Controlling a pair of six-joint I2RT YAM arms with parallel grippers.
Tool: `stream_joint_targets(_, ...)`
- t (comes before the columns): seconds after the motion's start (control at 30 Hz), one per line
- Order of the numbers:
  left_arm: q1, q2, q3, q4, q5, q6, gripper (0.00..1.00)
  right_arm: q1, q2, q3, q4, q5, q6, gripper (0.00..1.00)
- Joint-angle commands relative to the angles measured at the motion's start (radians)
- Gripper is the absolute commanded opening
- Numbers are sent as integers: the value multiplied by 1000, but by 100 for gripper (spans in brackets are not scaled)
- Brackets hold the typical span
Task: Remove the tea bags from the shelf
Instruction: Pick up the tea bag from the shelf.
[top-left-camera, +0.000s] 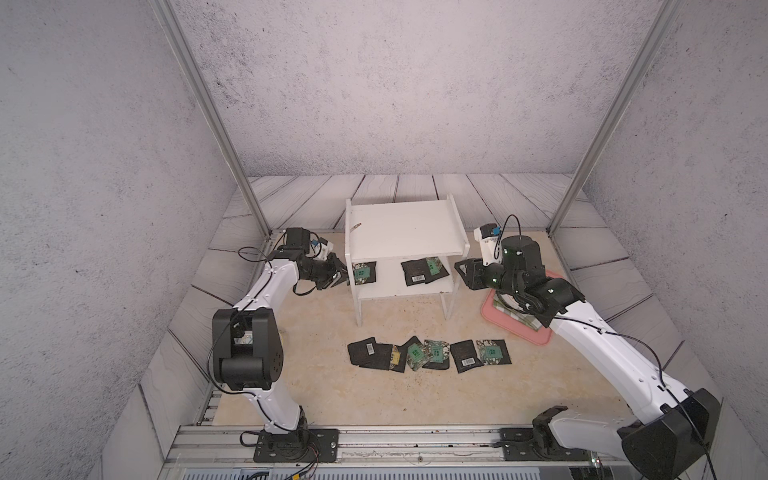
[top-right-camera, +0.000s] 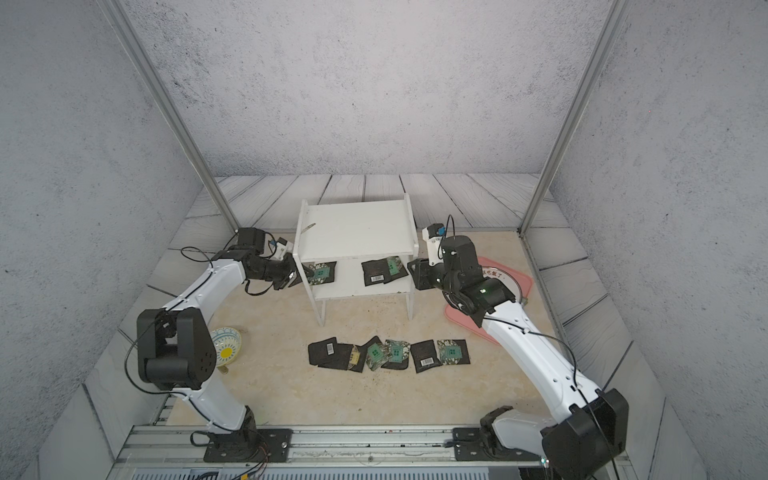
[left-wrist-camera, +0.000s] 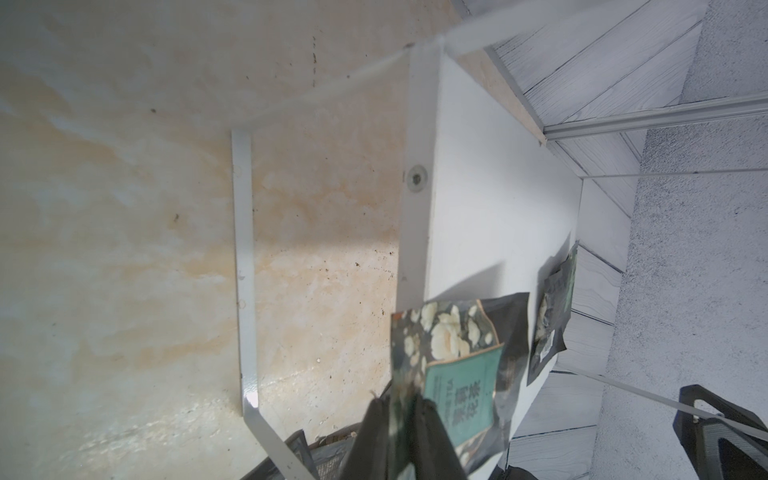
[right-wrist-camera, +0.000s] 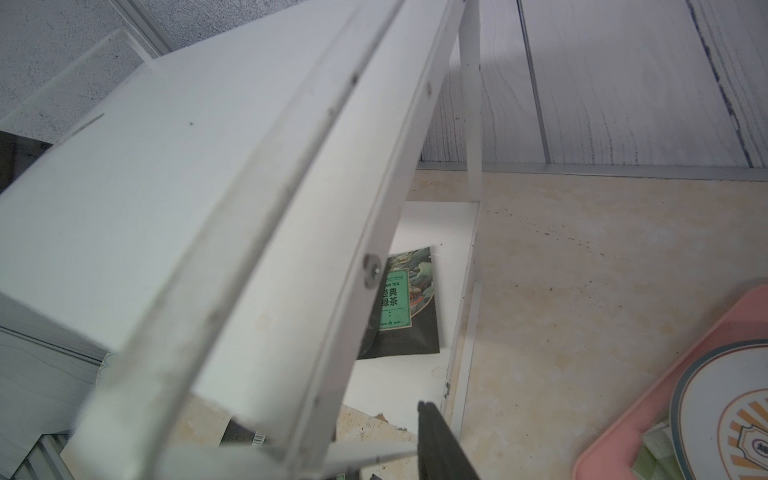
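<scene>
The white two-tier shelf (top-left-camera: 403, 228) (top-right-camera: 357, 228) stands mid-table. My left gripper (top-left-camera: 344, 276) (top-right-camera: 298, 277) (left-wrist-camera: 401, 401) reaches in at its left side, shut on the edge of a green-labelled tea bag (top-left-camera: 362, 272) (top-right-camera: 321, 273) (left-wrist-camera: 457, 365) on the lower board. Two more tea bags (top-left-camera: 419, 272) (top-right-camera: 378, 272) (right-wrist-camera: 405, 303) overlap at that board's right end. Several tea bags (top-left-camera: 428, 353) (top-right-camera: 386, 353) lie in a row on the table in front. My right gripper (top-left-camera: 460, 270) (top-right-camera: 412, 272) sits at the shelf's right side. One of its fingers (right-wrist-camera: 434, 432) presses a white bar; the other is hidden behind the panel.
A pink tray (top-left-camera: 519, 330) (top-right-camera: 524, 282) (right-wrist-camera: 623, 415) with a round plate (right-wrist-camera: 727, 415) and a green checkered cloth (top-left-camera: 528, 322) lies under my right arm. A small patterned bowl (top-right-camera: 226, 345) sits by my left arm. A small scrap (top-left-camera: 355, 227) lies on the top board.
</scene>
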Motion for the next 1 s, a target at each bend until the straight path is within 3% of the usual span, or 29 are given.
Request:
stream_joint_targets(0.0,13,-21,-28,-51,-30,11,11,-1,-1,-5,15,1,4,36)
stream_joint_targets(0.37,42,-98,-63,-56,-18,-3,3,-1,0,-8,19,-1,5,36)
stream_joint_targets(0.63,71,-239,-139,-44,-37,-47,0,-1,-6,-8,18,-3,4,36)
stream_joint_targets(0.97,88,-447,-253,-149,-179,-42,0,-1,-21,-15,12,-5,0,37)
